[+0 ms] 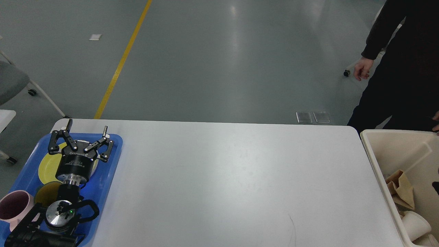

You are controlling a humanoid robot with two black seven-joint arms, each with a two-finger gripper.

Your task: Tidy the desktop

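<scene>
the desktop [223, 178] lies bare between the blue tray [115, 151] and the cream bin [374, 151], the left gripper [87, 129] spread and empty over the tray's yellow plate [48, 166], suggesting sorting is finished and withdrawal comes next; the right gripper is unseen.

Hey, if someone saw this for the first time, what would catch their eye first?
Probably the left gripper, fingers spread open above the blue tray at the desktop's left end, over a yellow plate with a pink cup nearby. At the right end, a cream bin holds crumpled brown paper and white paper cups.
</scene>
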